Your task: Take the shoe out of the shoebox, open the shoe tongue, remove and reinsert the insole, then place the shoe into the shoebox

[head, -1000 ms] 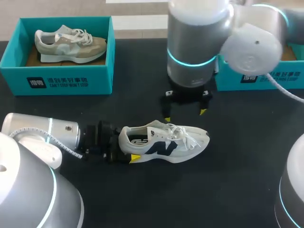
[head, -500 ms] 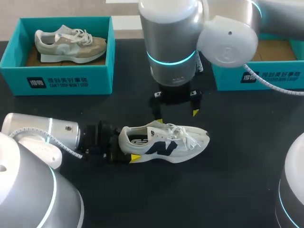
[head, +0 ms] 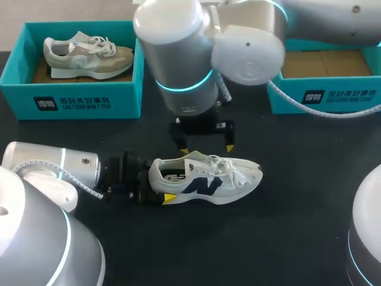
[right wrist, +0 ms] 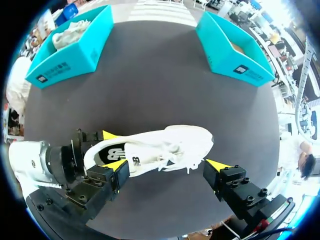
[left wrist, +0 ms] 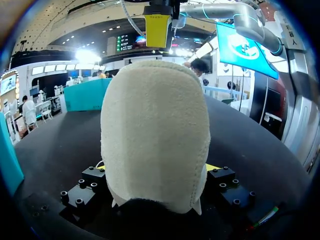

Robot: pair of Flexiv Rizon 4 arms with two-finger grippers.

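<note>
**Right tool repositioned over shoe; tongue step pending**

Change noted: in the last second the right arm has swept leftward along the far side of the desk. This brings the right tool from above the lace end to above the tongue. The shoe and the left tool have not shifted.

Meaning for the task: the shoe is already out and lies on its sole at mid-desk, toe to the right. The empty box stands well apart at the far right. In my judgement the right tool is lining up to open the tongue; the insole work is not yet begun.

Pose: the right arm enters from the right and reaches past the middle. Its wrist is upright with the fingers pointing down, released and spread, clear of the shoe. The left arm lies low along the desk, its tool level and clenched on the heel from both sides.
</note>
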